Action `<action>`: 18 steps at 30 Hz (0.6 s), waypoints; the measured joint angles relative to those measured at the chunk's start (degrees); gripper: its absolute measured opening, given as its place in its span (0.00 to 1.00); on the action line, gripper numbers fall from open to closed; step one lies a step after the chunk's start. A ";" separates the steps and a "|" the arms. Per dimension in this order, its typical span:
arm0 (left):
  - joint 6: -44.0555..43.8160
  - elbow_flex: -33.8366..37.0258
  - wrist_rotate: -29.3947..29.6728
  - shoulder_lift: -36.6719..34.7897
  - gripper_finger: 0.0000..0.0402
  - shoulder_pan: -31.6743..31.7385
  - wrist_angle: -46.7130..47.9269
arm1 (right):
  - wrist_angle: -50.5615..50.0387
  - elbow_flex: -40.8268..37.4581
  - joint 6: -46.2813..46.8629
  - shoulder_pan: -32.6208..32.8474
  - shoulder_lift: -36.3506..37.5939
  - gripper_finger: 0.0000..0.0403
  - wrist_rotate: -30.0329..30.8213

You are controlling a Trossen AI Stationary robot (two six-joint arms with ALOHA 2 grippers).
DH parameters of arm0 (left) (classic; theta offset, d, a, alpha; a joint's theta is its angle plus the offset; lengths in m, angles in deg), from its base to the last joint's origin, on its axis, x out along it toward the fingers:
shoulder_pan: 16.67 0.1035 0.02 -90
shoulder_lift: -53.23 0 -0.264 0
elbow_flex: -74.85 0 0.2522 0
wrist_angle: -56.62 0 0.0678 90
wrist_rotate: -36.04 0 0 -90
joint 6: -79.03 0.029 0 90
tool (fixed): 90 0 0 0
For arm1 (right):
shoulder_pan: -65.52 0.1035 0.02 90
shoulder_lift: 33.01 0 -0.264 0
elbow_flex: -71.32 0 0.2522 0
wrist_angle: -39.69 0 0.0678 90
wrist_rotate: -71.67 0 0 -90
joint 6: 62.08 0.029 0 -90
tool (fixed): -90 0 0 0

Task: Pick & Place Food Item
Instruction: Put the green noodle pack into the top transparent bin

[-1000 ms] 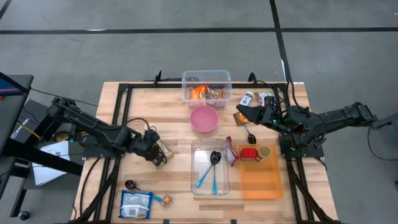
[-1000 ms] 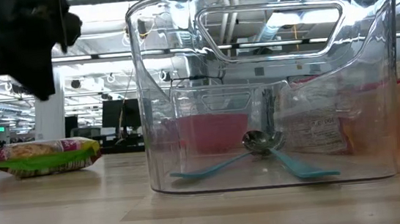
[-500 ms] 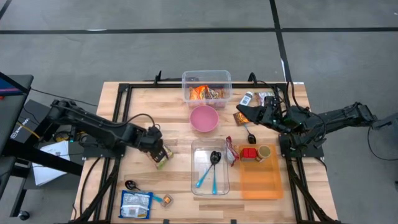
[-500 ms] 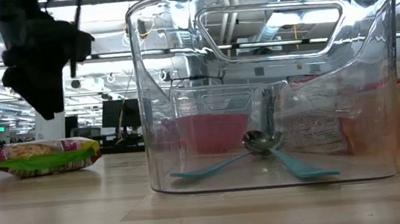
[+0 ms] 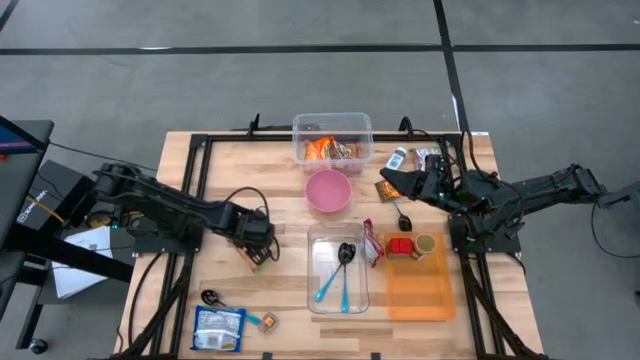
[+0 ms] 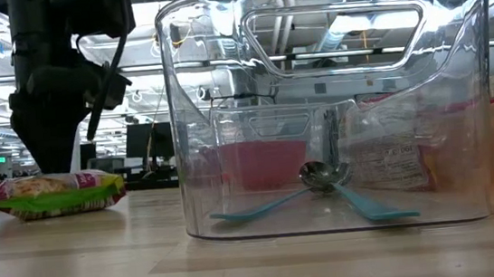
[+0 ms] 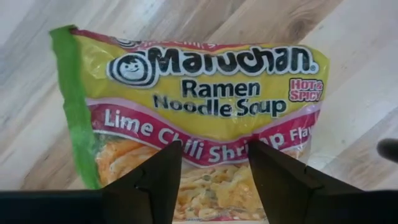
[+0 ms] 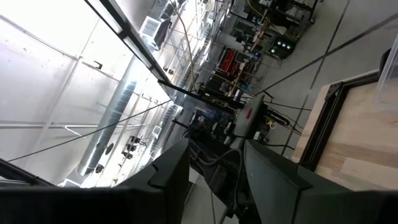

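Note:
A yellow, pink and green Maruchan ramen packet [image 7: 205, 93] lies flat on the wooden table left of centre. It also shows in the low view [image 6: 57, 195], and in the high view [image 5: 265, 257] it is mostly hidden under my left gripper. My left gripper [image 7: 214, 155] is open, points down and stands low over the packet's middle, one finger on either side of its pink band. My right gripper [image 8: 214, 165] is open and empty. It waits at the table's back right [image 5: 398, 185], tilted up toward the room. My left gripper's open fingers [image 7: 158, 180] come from above at the middle of the ramen packet, which lies flat on the table. I cannot tell whether they touch it.
A clear bin [image 5: 332, 140] with snack packets stands at the back, with a pink bowl [image 5: 328, 190] before it. A clear container [image 5: 338, 270] holds spoons. An orange tray [image 5: 418, 285] is at the right. A blue packet [image 5: 218, 328] and a black scoop [image 5: 208, 297] lie front left.
My left gripper has gone toward the table's right edge and down, onto the place of the ramen packet. The packet has stayed where it lay.

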 joint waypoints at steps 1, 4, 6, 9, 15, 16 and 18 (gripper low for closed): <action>0.11 -0.06 -0.06 0.34 0.45 -0.02 -0.25 | 0.00 0.01 -0.01 0.00 0.00 0.37 -0.05; 1.02 -0.05 -0.37 0.64 0.43 -0.01 -1.18 | -0.02 0.00 0.00 0.00 0.00 0.37 -0.07; 1.10 -0.01 -0.41 0.69 0.39 0.35 -2.12 | -0.04 0.00 -0.02 0.00 0.00 0.37 -0.08; 1.25 0.03 -0.86 0.75 0.31 0.99 -2.44 | -0.11 0.00 -0.02 -0.01 0.00 0.37 -0.10; 4.67 0.12 -0.07 0.75 0.11 2.38 -3.32 | -0.22 0.00 -0.02 0.00 0.00 0.37 -0.25; 5.54 0.10 -0.06 0.73 0.06 2.58 -3.32 | -0.22 0.00 -0.02 0.00 0.00 0.37 -0.34; 6.38 0.11 -0.15 0.32 0.02 2.80 -3.26 | -0.22 0.00 -0.02 0.00 0.00 0.37 -0.61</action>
